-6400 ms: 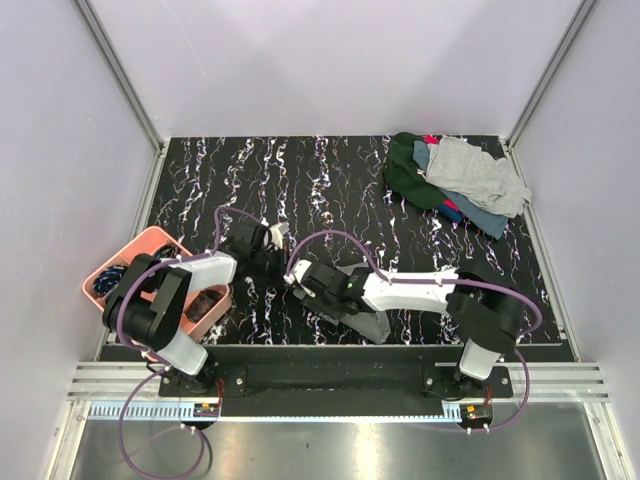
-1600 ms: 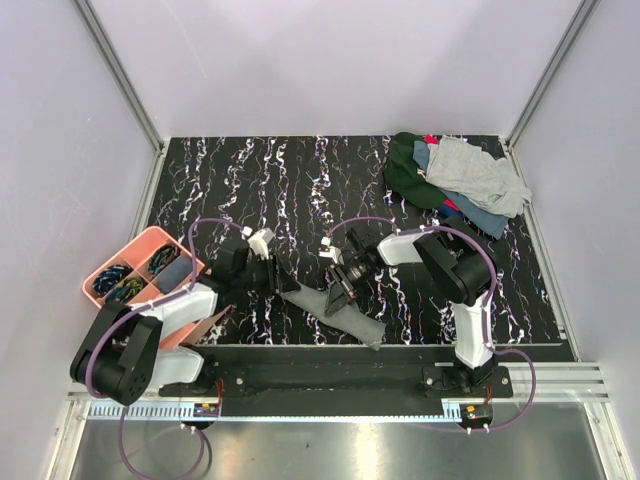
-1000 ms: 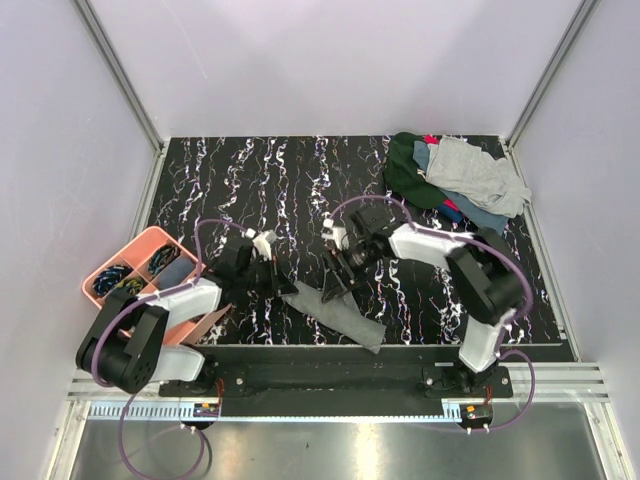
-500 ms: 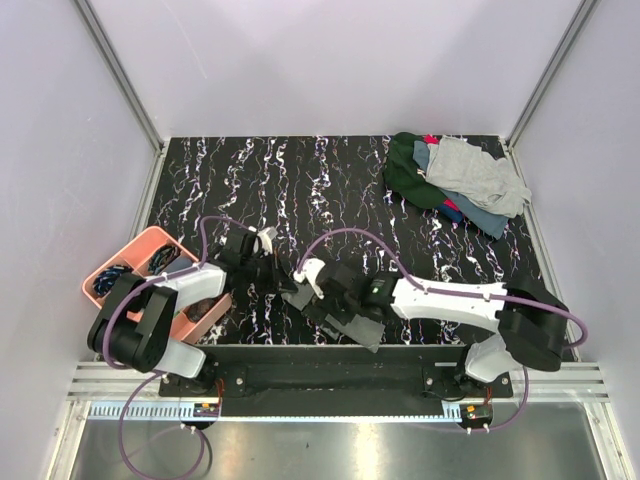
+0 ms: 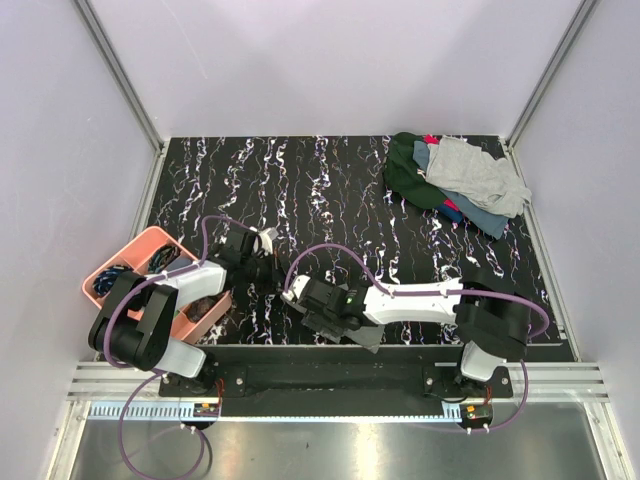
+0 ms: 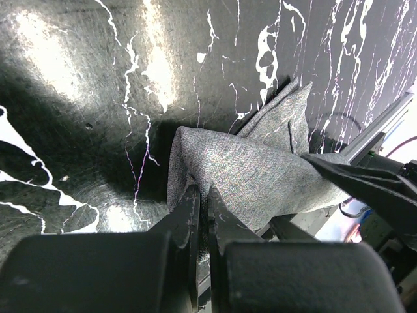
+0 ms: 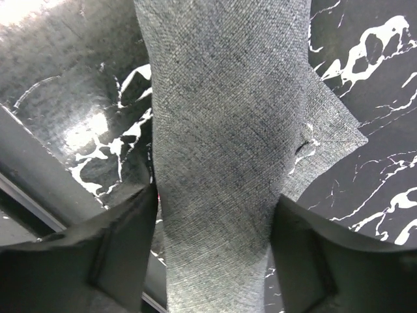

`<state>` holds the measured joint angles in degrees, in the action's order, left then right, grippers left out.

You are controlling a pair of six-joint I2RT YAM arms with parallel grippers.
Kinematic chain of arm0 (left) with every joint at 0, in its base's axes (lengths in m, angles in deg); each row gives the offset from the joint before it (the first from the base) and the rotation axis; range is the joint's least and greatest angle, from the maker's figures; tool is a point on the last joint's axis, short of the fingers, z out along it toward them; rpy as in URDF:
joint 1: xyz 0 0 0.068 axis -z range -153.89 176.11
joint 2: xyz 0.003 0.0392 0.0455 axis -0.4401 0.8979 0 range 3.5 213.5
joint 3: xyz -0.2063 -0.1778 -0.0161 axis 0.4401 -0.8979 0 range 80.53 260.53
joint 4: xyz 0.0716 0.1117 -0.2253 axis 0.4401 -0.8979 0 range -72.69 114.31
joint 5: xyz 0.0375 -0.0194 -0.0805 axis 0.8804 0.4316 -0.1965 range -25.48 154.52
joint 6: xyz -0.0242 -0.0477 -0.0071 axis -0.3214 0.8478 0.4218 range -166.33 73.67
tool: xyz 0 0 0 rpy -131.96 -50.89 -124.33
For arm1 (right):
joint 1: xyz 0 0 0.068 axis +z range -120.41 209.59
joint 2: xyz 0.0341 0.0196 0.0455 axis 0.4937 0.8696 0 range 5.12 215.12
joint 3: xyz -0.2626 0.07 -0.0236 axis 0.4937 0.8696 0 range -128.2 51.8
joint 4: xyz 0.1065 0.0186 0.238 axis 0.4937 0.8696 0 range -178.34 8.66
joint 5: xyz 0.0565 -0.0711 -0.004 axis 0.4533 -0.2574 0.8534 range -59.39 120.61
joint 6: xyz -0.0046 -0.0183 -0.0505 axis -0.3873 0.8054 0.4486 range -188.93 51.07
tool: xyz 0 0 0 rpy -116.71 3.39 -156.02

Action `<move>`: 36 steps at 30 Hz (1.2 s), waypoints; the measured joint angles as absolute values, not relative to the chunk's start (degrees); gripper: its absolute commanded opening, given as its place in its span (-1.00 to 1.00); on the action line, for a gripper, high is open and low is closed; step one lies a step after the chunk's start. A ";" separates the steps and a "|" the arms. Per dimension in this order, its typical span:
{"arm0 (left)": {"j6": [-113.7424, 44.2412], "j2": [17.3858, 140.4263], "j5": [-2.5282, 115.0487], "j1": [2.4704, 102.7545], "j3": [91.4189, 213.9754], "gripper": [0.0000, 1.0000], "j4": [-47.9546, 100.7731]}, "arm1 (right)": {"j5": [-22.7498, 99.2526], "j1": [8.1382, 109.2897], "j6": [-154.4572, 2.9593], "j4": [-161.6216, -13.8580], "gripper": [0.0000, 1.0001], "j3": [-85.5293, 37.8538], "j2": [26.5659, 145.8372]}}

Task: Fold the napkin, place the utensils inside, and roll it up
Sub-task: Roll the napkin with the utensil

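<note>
The grey napkin [image 5: 364, 334] lies bunched into a long band near the table's front edge. My left gripper [image 5: 274, 271] holds its left end. In the left wrist view the left gripper [image 6: 201, 199] is shut on the napkin [image 6: 260, 173] at a folded edge. My right gripper [image 5: 308, 304] sits low over the band. In the right wrist view the right gripper [image 7: 215, 244] is open, with one finger [image 7: 120, 244] on each side of the napkin [image 7: 221, 130], which fills the gap. No utensils show in any view.
A pink tray [image 5: 103, 272] with compartments stands at the left edge beside the left arm. A heap of green, light-grey and blue cloths [image 5: 460, 178] lies at the back right. The metal rail [image 5: 330, 380] runs along the front.
My right gripper shifted slightly over the napkin near the front edge, and its jaws now straddle the band. The left gripper stayed shut on the napkin's end.
</note>
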<state>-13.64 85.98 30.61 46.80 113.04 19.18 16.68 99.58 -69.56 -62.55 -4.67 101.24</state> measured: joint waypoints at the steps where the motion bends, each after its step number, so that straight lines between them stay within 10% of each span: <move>1: -13.73 85.98 30.52 46.78 113.11 -1.00 19.11 | 16.81 99.45 -69.54 -62.23 0.34 -4.87 101.48; 5: -13.95 85.96 30.17 46.71 113.37 -0.95 18.52 | 20.65 97.38 -69.40 -61.22 0.17 -5.17 102.09; 11: -14.91 83.75 30.17 46.21 113.46 0.09 17.32 | 31.36 92.74 -67.61 -59.78 -0.13 -6.07 102.68; 14: -15.24 80.14 30.44 44.90 113.48 0.25 16.60 | 39.23 89.29 -66.39 -59.21 -0.28 -6.27 102.70; 36: -12.16 66.68 33.26 42.25 103.51 0.21 21.19 | 85.88 71.61 -63.74 -62.69 -0.46 -9.81 116.97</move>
